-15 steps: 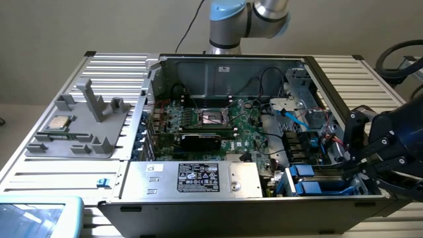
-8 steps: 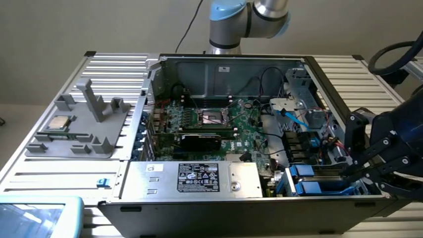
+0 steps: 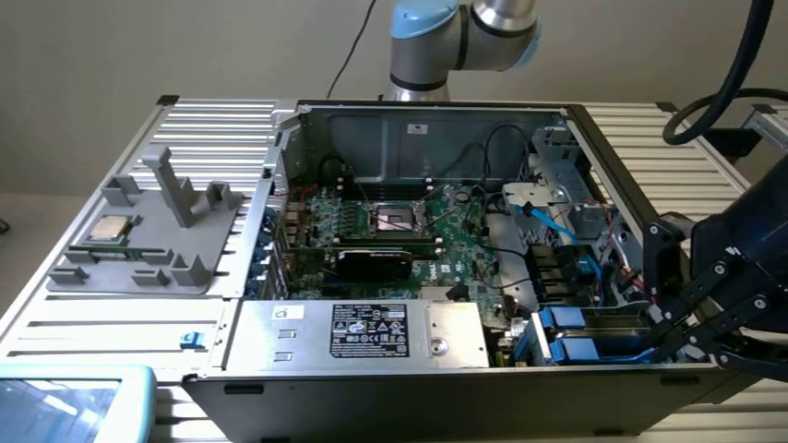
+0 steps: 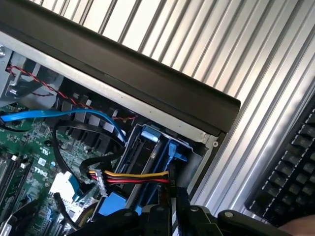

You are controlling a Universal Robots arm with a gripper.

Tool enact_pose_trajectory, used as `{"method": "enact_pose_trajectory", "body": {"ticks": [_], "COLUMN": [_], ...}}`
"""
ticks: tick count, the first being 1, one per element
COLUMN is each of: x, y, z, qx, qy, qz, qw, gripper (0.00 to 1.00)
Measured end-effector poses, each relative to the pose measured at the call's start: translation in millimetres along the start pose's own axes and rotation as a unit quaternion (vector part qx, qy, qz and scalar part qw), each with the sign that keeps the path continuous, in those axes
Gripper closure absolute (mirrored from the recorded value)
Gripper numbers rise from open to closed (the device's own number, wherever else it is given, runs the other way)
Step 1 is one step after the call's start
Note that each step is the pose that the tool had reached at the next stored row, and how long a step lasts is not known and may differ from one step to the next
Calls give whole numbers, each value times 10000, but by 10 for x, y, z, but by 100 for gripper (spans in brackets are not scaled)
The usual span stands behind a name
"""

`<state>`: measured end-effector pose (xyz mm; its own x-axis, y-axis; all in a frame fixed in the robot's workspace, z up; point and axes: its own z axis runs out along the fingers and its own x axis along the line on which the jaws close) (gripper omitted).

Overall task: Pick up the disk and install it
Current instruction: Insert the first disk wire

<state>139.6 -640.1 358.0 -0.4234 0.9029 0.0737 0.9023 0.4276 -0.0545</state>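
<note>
The open computer case [image 3: 407, 115] lies on a slatted aluminium table. In its drive bay, at the exterior view's right near corner, two drives with blue carriers stand on edge. The disk [image 3: 573, 349] is the nearer one; its blue carrier tab [image 4: 173, 150] also appears in the wrist view. My black gripper [image 3: 671, 337] hangs just to the right of the bay, over the case wall. Its fingers [image 4: 160, 216] stand close together, in line with the disk's edge, and there is most likely something thin between them. I cannot tell whether they touch the disk.
A red, yellow and black power cable [image 4: 133, 176] and a blue data cable [image 4: 64, 114] cross beside the bay. The other drive [image 3: 564, 318], motherboard [image 3: 407, 221] and power supply [image 3: 357, 330] fill the case. A grey fixture [image 3: 148, 240] holds a processor chip [image 3: 113, 228]. A keyboard [image 4: 290, 172] lies outside.
</note>
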Motion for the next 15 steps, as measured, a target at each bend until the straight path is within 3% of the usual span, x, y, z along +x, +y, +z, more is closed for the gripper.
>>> {"method": "enact_pose_trajectory", "body": {"ticks": [3, 5, 15], "x": [9, 17, 153], "y": [0, 2, 19], "z": [-2, -4, 5], "qx": [13, 43, 46], "qy": [-30, -106, -114], "qz": [10, 18, 19], "qw": [10000, 9999, 9999], "gripper": [84, 84, 84]}}
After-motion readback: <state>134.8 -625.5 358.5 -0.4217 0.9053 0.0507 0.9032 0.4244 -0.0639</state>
